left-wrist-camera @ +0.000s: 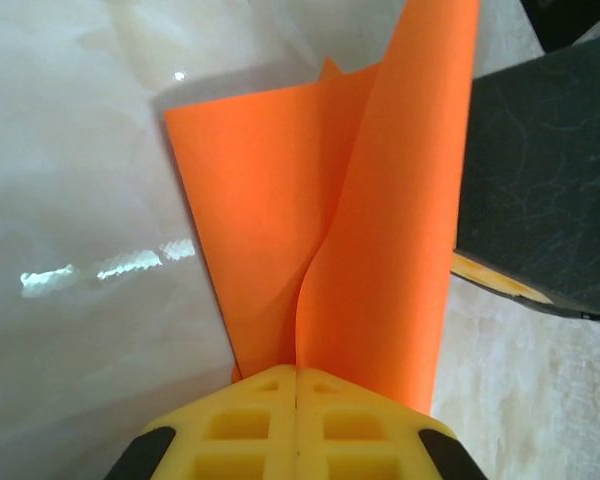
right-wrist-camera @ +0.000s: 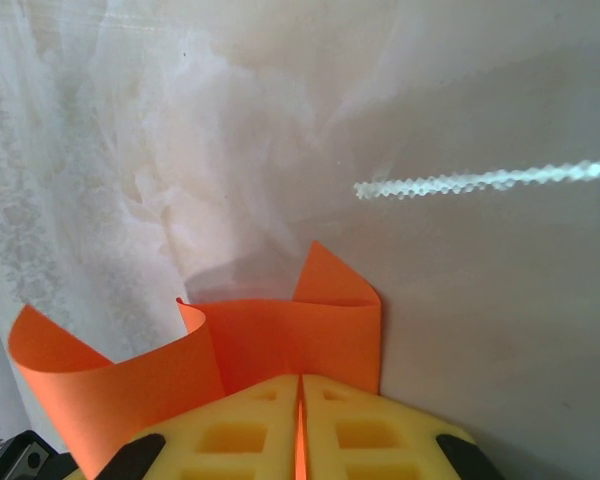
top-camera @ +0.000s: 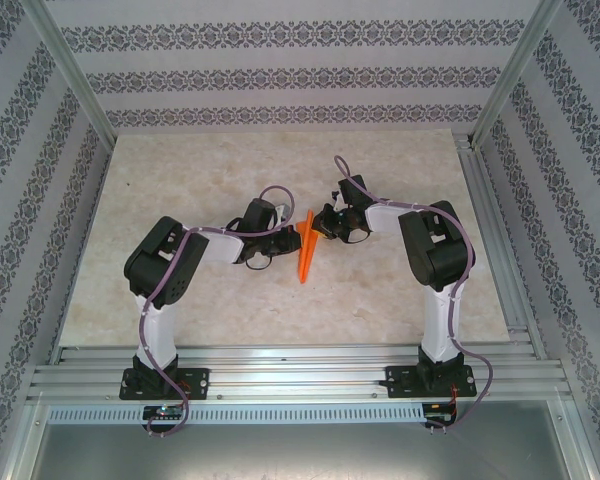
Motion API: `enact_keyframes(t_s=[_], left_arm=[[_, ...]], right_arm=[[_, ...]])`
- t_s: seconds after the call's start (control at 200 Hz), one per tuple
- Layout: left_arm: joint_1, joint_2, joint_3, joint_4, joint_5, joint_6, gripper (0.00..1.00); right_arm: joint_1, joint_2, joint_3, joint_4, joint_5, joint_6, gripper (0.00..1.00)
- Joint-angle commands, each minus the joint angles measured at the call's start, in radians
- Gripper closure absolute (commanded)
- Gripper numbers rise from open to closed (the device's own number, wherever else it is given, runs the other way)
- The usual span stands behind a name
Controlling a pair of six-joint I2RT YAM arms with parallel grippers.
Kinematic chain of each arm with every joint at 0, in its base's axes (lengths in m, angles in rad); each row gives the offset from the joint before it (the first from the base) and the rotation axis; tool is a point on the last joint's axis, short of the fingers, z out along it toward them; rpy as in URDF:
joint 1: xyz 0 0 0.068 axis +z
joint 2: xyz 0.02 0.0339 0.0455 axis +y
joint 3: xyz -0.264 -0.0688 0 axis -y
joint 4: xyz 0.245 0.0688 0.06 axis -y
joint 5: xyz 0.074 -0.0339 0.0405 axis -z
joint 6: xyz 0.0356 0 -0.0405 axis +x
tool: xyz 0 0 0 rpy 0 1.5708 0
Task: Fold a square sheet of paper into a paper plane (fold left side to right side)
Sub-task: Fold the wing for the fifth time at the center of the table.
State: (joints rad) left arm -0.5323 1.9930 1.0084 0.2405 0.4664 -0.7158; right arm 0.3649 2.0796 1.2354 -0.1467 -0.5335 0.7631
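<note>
Around the folded orange paper [top-camera: 306, 250] from either side, left jaws are pinched shut and right jaws are slightly open.

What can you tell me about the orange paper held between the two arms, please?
The orange paper is thin, plain, bright and unmarked. From above it reads as a narrow pointed wedge near the middle of the table, between the arms. Close up it is partly folded: its layers curl and stand up rather than lie flat. The left end effector is shut on it and the right end effector is slightly open around it, the two coming from opposite sides.
</note>
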Motion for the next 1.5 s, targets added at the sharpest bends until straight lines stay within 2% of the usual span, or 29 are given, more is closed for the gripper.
enact_keyframes(t_s=[0.0, 0.674, 1.094, 1.494], left_arm=[[-0.006, -0.065, -0.017, 0.001, 0.008, 0.003, 0.97], [-0.031, -0.061, -0.034, 0.011, 0.002, -0.045, 0.97], [-0.039, -0.047, -0.019, -0.058, -0.077, -0.025, 1.0], [-0.044, -0.014, -0.006, -0.054, -0.06, -0.018, 1.0]], right_arm=[[0.005, 0.034, -0.001, -0.042, 0.009, -0.02, 0.9], [0.004, 0.041, 0.003, -0.037, -0.001, -0.017, 0.89], [0.006, 0.04, -0.001, -0.03, -0.001, -0.015, 0.89], [0.005, 0.043, 0.01, -0.036, -0.002, -0.014, 0.89]])
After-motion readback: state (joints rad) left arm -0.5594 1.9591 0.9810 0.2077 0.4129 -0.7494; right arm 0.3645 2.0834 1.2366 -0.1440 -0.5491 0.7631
